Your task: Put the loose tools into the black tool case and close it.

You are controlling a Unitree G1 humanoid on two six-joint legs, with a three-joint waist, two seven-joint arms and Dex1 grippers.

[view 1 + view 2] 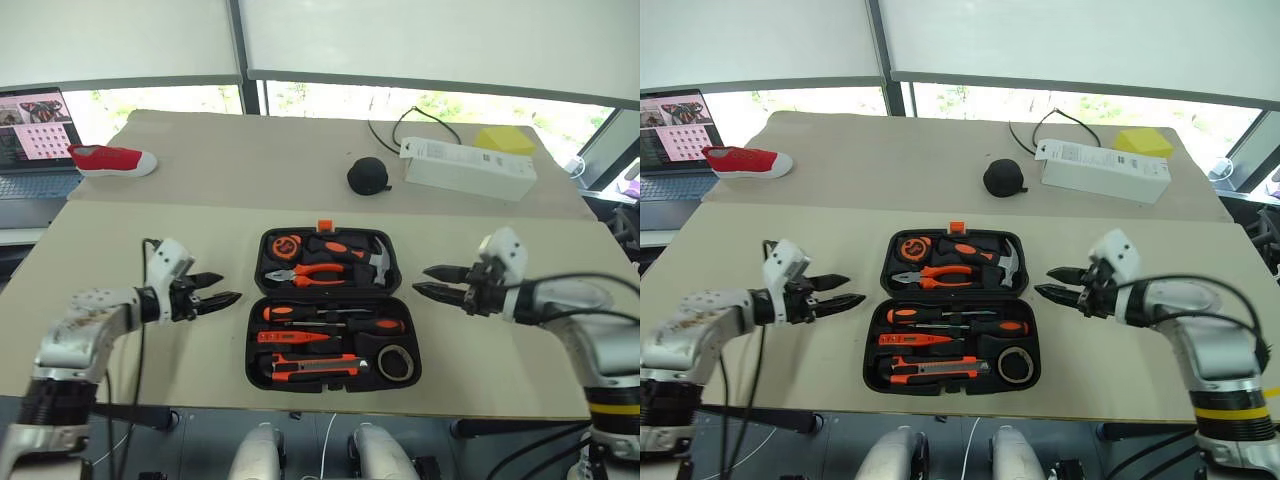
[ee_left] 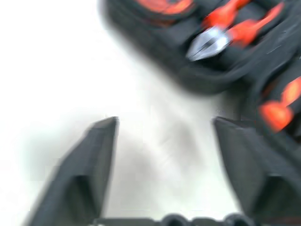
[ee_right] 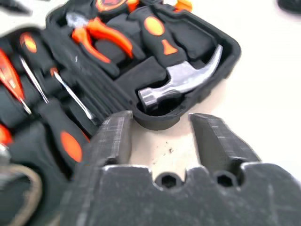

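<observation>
The case (image 1: 330,310) lies open flat on the surface (image 1: 200,200), between the two arms, its orange latch (image 1: 325,226) on the far edge. Loading looks done: in the near half sit two screwdrivers (image 1: 320,312), the slim tester (image 1: 295,338), the knife (image 1: 310,368) and the tape roll (image 1: 397,362), each in a moulded slot, while the far half holds pliers (image 1: 318,275), a hammer (image 1: 365,255) and a tape measure (image 1: 288,245). No loose tool shows on the surface around the case. What remains, by my reading, is the closing — one half must be folded over the other and the latch snapped. The left pincer (image 1: 222,290) hovers just beside the case's left edge, fingers spread wide and empty; the right pincer (image 1: 432,281) hovers off the right edge near the hammer end, also parted with nothing between its fingers. Neither touches the case — both seem placed to take the lid from either side.
</observation>
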